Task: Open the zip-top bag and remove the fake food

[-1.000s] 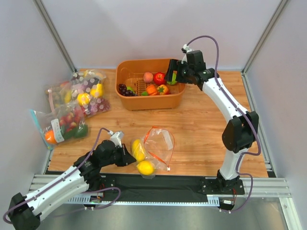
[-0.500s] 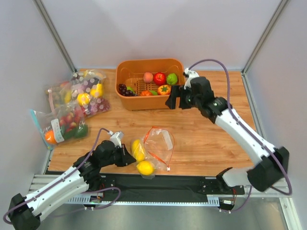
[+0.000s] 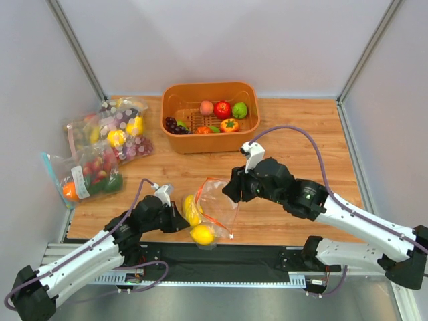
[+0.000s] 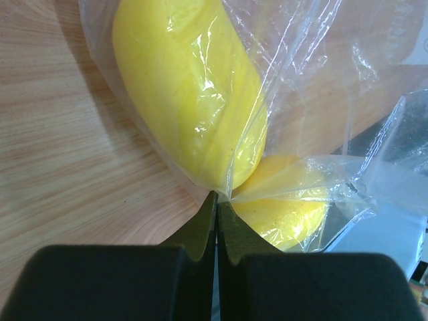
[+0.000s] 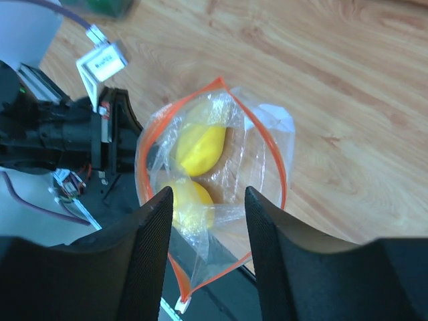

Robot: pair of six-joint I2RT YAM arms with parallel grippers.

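The zip-top bag (image 3: pixel 219 200) lies at the table's near edge, its orange-red zip mouth gaping open. Fake food shows inside as two yellow lemons (image 3: pixel 192 208) (image 3: pixel 202 234). My left gripper (image 3: pixel 178 219) is shut on the bag's closed end. In the left wrist view the jaws (image 4: pixel 217 198) pinch clear film between the two lemons (image 4: pixel 190 93) (image 4: pixel 284 210). My right gripper (image 3: pixel 230 189) hovers over the bag's mouth. In the right wrist view it (image 5: pixel 207 195) stands open with nothing between its fingers, and the bag (image 5: pixel 257 150) and lemons (image 5: pixel 199 147) lie below.
An orange basket (image 3: pixel 200 144) with several fruit pieces stands at the back. Other filled bags (image 3: pixel 100 150) are piled at the left wall. The lower lemon and bag corner overhang the black strip (image 3: pixel 267 251) at the table's near edge.
My right arm swung from the basket down and forward to above the bag's mouth, and its jaws narrowed. The left gripper and the bag stayed put.
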